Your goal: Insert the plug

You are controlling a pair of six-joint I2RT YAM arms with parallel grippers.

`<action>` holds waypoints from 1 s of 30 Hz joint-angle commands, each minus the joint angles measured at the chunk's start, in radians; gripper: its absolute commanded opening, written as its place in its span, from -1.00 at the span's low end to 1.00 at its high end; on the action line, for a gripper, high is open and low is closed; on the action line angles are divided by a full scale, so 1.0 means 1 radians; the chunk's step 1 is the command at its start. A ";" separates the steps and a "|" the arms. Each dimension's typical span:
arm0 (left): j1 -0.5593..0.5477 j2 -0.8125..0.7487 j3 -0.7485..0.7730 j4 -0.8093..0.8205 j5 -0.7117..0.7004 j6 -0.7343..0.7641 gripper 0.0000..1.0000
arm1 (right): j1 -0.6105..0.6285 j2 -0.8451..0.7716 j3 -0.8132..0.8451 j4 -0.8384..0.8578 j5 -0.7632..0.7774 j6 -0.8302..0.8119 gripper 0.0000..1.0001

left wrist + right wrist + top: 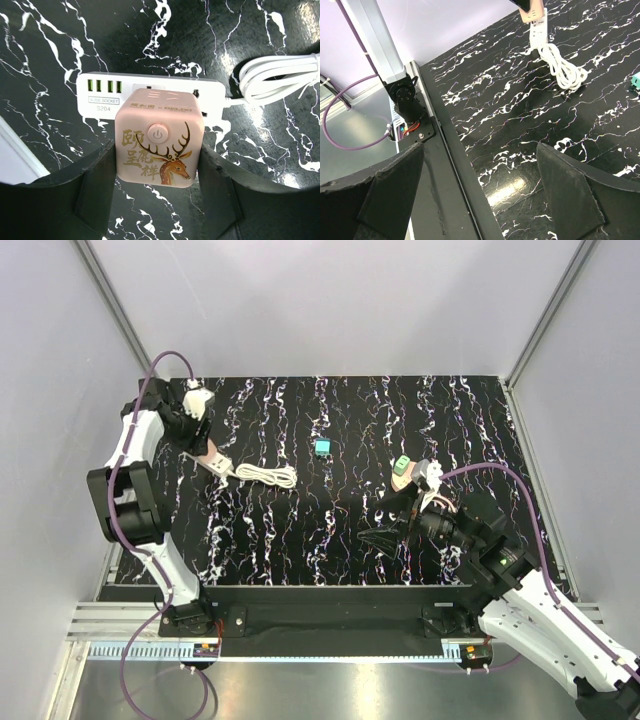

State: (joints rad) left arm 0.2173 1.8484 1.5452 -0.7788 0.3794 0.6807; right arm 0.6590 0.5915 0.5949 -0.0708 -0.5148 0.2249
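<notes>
While my left gripper (157, 167) hangs over the far left corner of the table (470, 420), its jaws pinch the pink cube plug (157, 142), with a dark finger (95, 185) pressed against each flank. The cube's face, with its round power button and a printed deer, looks straight into my left wrist camera. It stands on the white power strip (100, 97), covering the middle of the strip's top. A row of green USB ports shows just left of it. I cannot tell how deep the plug sits in the strip's socket. The strip's white cable (275, 75) lies in a loose coil just beside the strip, toward the middle of the table.

My right gripper (480, 160) is high over the right half of the table, well apart from the strip. Its jaws are spread wide, and the black marbled surface shows between them. A small teal block (322, 447) lies near the table's middle, between my two arms. A green-topped piece (402, 466) rests close by my right wrist.
</notes>
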 commanded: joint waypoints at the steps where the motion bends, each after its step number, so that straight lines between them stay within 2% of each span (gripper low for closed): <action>1: 0.002 0.002 0.027 0.004 0.001 0.017 -1.00 | 0.005 -0.012 0.000 0.051 -0.005 0.002 1.00; 22: 0.002 0.106 0.125 0.001 -0.022 0.013 -1.00 | 0.005 0.018 0.000 0.054 0.015 -0.007 0.99; 30: 0.007 0.110 0.118 0.001 -0.100 0.031 -1.00 | 0.005 0.027 0.002 0.055 0.024 -0.013 0.99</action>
State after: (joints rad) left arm 0.2161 1.9526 1.6352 -0.7918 0.3340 0.6865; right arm 0.6594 0.6167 0.5941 -0.0643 -0.5117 0.2237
